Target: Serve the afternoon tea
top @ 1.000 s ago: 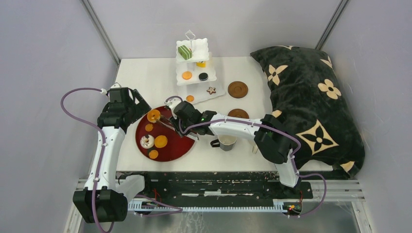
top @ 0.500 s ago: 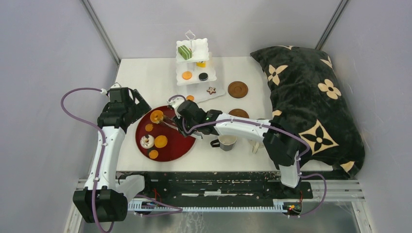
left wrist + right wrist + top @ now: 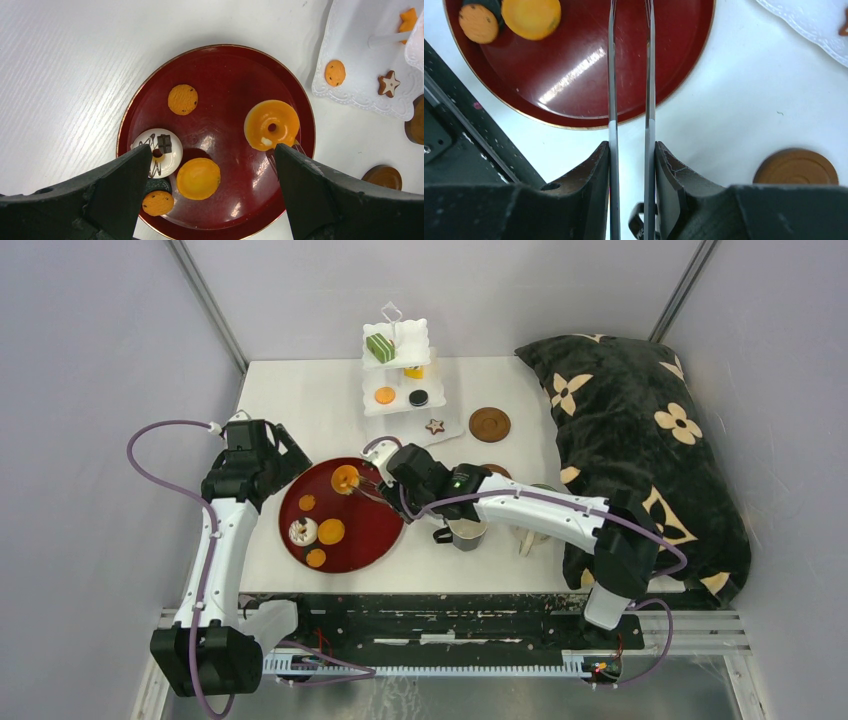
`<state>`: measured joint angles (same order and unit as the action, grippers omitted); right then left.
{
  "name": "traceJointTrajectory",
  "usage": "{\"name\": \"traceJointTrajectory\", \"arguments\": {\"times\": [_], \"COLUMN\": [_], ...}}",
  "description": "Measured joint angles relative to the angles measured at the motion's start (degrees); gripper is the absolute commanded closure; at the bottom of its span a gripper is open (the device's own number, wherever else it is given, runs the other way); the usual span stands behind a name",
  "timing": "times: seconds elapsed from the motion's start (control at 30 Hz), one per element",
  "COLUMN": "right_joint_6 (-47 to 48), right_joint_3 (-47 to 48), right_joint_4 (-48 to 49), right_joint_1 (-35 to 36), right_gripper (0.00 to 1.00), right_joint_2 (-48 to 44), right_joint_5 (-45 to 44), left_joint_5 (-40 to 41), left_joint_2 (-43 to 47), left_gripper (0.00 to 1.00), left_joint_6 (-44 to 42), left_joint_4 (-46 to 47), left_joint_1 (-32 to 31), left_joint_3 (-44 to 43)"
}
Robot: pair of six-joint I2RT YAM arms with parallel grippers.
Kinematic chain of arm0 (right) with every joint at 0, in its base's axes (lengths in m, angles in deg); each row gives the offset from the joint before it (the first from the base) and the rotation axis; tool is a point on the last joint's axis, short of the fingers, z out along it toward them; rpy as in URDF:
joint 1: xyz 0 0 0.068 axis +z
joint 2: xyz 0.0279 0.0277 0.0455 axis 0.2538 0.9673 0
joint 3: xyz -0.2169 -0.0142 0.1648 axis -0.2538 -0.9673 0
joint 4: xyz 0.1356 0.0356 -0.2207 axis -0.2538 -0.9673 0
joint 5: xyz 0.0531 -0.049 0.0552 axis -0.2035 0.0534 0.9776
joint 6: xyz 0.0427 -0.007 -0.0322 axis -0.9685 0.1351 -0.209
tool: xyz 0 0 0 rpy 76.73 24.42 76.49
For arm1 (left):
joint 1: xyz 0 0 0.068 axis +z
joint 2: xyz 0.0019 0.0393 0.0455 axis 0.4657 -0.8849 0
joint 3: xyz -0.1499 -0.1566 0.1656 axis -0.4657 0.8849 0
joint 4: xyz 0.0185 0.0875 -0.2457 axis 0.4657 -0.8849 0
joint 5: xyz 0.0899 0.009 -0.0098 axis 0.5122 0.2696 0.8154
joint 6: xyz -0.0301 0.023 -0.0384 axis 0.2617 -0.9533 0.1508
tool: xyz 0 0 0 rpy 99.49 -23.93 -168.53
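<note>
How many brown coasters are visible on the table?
2. The far coaster lies right of the white stand; the near coaster is partly covered by the right arm from above. Others may be hidden.

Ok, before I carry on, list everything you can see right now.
table: 1, white, under everything
tray: 1, dark red, round, near left
orange donut: 1, over the tray's right side, at the tongs' tips
cookies: 4, orange, two on the tray, two on the stand
orange disc: 1, smooth, on the tray
white donut: 1, chocolate-topped, on the tray
three-tier stand: 1, white, far centre
green striped cake: 1, top tier
black discs: 2, one on the middle tier, one under a cookie on the tray
star cookies: 2, one brown and white, one orange, bottom tier
coasters: 2, brown, right of the stand
mugs: 2, one grey beside the tray, one pale and mostly hidden by the right arm
pillow: 1, black with cream flowers, right
tongs: 1, metal
left gripper: open, above the tray
right gripper: shut on the tongs
</note>
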<state>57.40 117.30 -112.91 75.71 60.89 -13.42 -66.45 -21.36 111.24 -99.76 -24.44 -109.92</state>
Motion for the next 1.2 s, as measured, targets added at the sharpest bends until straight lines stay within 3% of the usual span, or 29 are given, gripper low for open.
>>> {"name": "traceJointTrajectory", "arguments": {"times": [0.67, 0.8, 0.97, 1.2], "right_joint_6": [3.89, 0.96, -5.09, -21.42], "right_joint_3": [-0.42, 4.44, 4.94, -0.28], "right_joint_4": [-9.07, -14.4, -14.29, -5.55], "right_joint_1": [0.0, -0.04, -2.71, -14.86], "right_gripper": [0.99, 0.99, 0.99, 0.99], "right_joint_2": [-6.03, -3.93, -3.54, -2.97], "right_joint_5": [-0.72, -0.02, 8.61, 28.85], "left_joint_5": [0.0, -1.44, -5.95, -5.88], "left_joint_2": [-0.07, -0.15, -1.55, -1.97], "left_gripper": [0.01, 0.0, 0.0, 0.0], "left_joint_6": [0.0, -0.02, -1.16, -1.99], "left_joint_4": [0.02, 0.11, 0.72, 0.55], "left_joint_1": [0.0, 0.0, 0.0, 0.0], "left_joint_3": [0.09, 0.46, 1.62, 1.99]}}
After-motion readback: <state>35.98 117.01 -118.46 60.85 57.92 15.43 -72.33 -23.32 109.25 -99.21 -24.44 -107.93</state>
